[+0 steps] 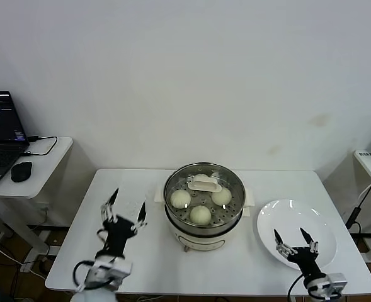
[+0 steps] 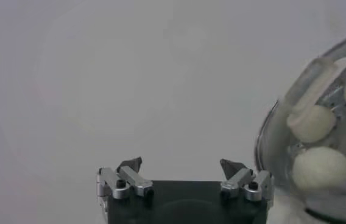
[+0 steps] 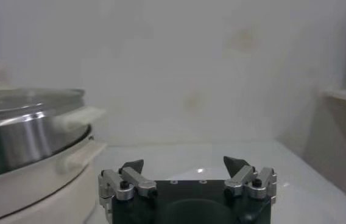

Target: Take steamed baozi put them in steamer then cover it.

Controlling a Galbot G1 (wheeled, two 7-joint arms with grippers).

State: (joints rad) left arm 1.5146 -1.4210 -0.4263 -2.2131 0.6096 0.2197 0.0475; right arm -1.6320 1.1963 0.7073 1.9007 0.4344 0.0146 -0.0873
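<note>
At the far left, a side desk (image 1: 46,165) carries a laptop (image 1: 1,135) and a black mouse (image 1: 21,170), well apart from the work. On the white table (image 1: 147,258), the left gripper (image 1: 126,209) stands over the bare tabletop left of the steamer, its fingers spread wide and holding nothing; the left wrist view shows the same spread fingertips (image 2: 130,165) with the pot's rim close on one side. In the middle of the table sits the steamer (image 1: 204,228), a shiny steel pot on a cream-white base, with a clear glass lid (image 1: 226,176) resting on top and a pale lid handle (image 1: 204,184) toward its far side. Through the glass four steamed baozi (image 1: 200,214) show on the perforated tray, lying close together, one of them partly under the handle. Just right of the steamer lies a flat white plate (image 1: 298,217). The right gripper (image 1: 295,241) hovers over the plate's near part, fingers apart and holding nothing.
</note>
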